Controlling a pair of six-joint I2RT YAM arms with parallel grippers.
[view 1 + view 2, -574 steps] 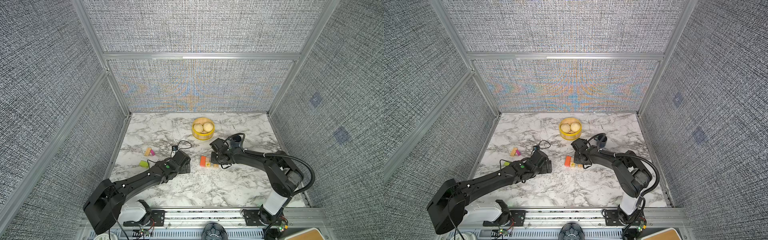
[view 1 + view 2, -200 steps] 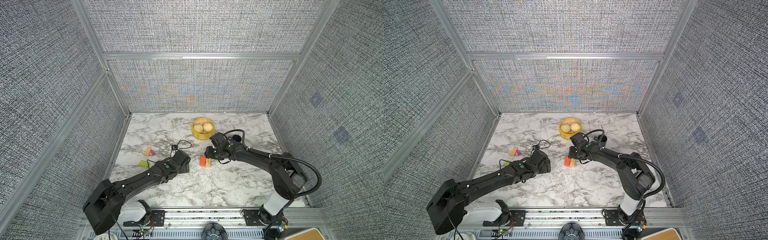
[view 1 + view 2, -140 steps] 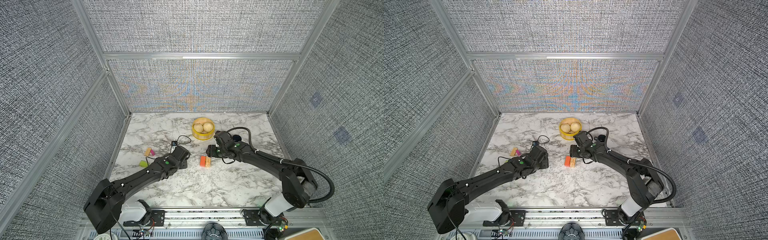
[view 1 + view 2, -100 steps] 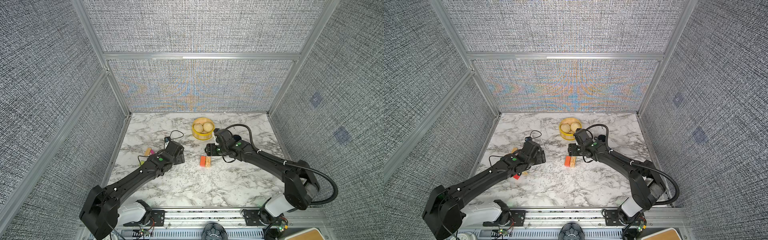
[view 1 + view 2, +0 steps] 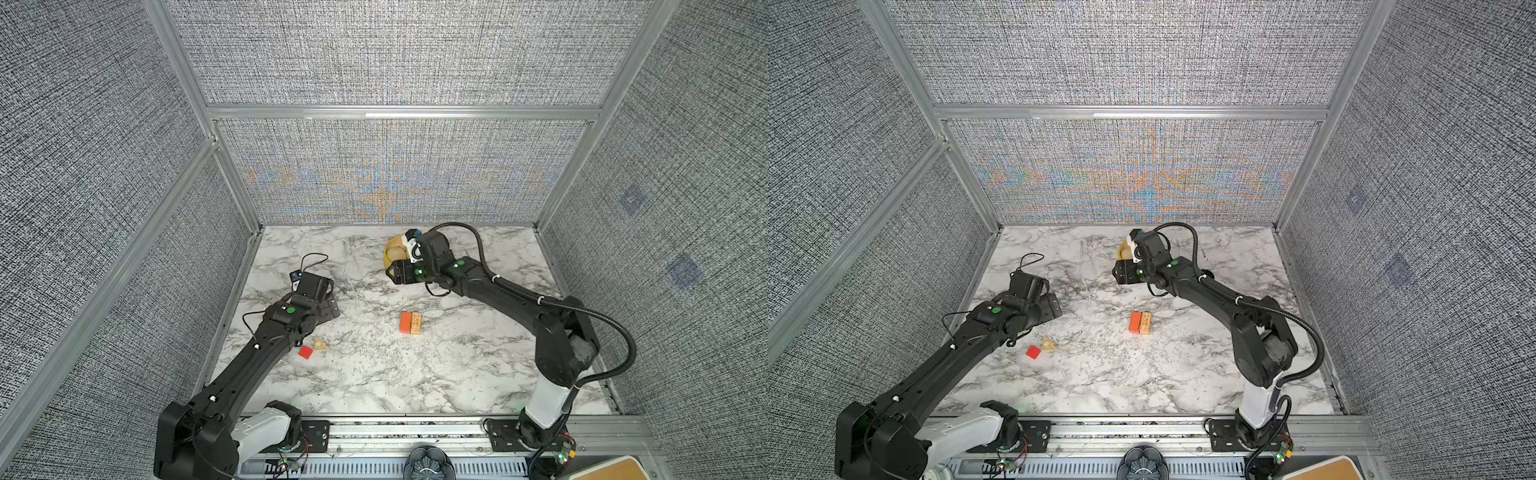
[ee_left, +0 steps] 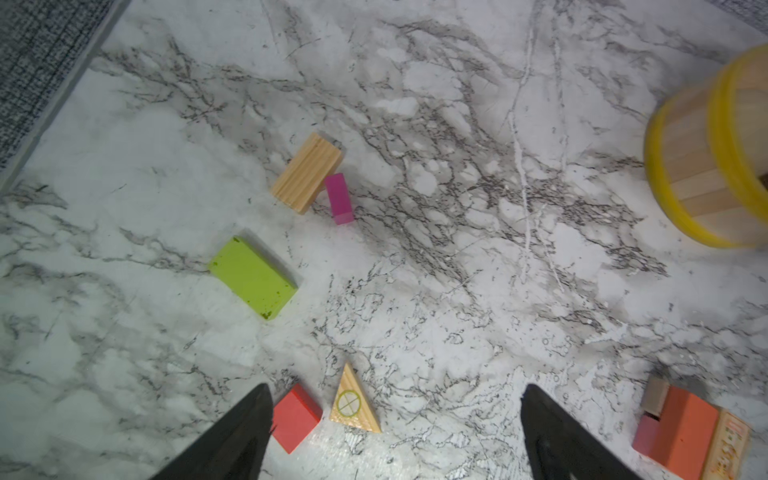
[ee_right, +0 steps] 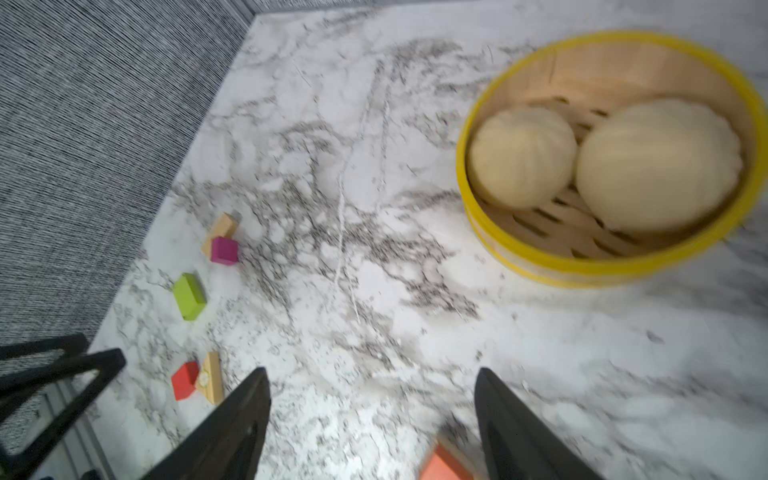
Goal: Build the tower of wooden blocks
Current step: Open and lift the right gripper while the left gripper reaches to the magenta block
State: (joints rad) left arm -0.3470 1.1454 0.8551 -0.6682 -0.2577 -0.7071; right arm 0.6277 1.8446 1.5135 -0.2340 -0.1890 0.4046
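— Grey woven walls all round, and a marble table (image 5: 374,386) in the middle. What's nearest us?

— At about 8 o'clock from the table's centre, a red cube (image 5: 306,352) just beside a wooden triangle (image 5: 320,345). Loose stock, I'd say, lying where the left arm can reach it.

— And the tower?

— Barely begun (just a base). Dead centre there's an orange block (image 5: 406,323) and a patterned tan block (image 5: 416,324), side by side and touching, with both long axes running 12 to 6. The left wrist view shows a pink piece (image 6: 646,430) and a pale piece (image 6: 656,390) tucked against the orange one. I reckon the centre suits both arms.

— The hands?

— The left gripper (image 6: 395,388) hangs around 10 o'clock, fingers spread wide with nothing in them. Hidden from above by its arm are a lime-green slab (image 6: 252,277) flat on its broad face and a tan slab (image 6: 307,172) with a pink block (image 6: 338,198) touching it at an angle. I can't tell their clock bearing.

— Farther back?

— The right gripper (image 7: 372,372) is at 12 o'clock, fingers apart and empty. It's well clear of the base, near the steamer basket (image 7: 582,272) and its buns (image 7: 521,156). Both arms look to be between picks.
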